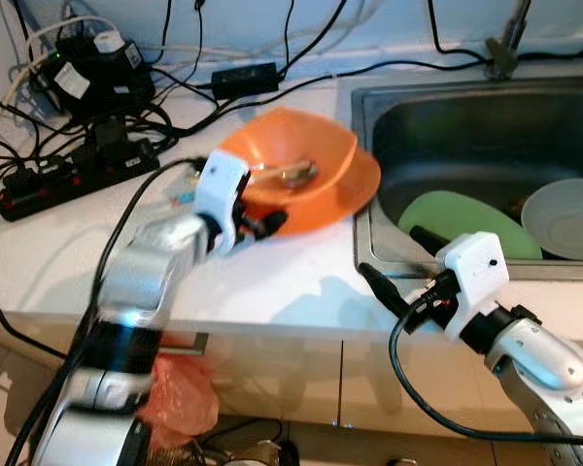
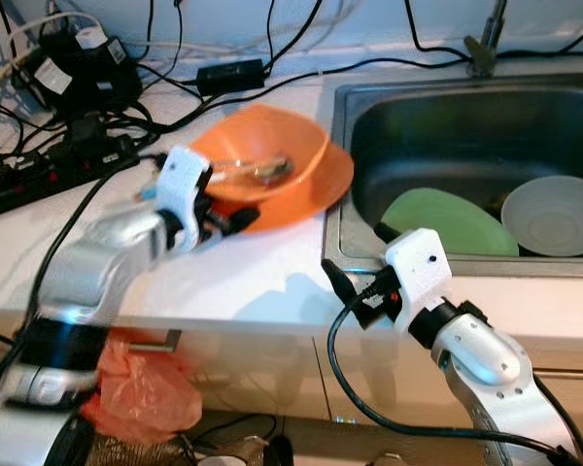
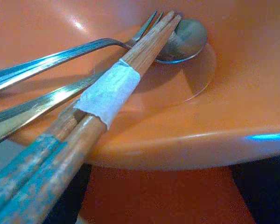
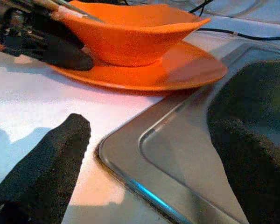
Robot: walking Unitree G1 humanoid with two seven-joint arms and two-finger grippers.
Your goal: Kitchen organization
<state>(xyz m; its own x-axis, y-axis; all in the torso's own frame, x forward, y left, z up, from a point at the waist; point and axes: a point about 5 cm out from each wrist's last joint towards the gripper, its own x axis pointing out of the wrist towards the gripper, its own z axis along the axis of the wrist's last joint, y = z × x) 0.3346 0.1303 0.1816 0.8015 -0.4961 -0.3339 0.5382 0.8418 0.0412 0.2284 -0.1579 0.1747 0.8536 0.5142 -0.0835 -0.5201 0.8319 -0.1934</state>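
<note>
**Orange bowl stack next to the sink**

Left gripper [image 1: 262, 221] is spread below the near rim of the orange bowl [image 1: 291, 155] (cutlery [image 3: 107, 70] inside), which sits on an orange plate [image 4: 177, 70] left of the sink [image 1: 369, 107]. Right gripper [image 1: 394, 267] hovers spread, empty, over the sink's near-left corner.

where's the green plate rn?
In the eye views, the green plate lies inside the sink on the robot's right, beside a pale bowl, just beyond the right gripper.
</note>
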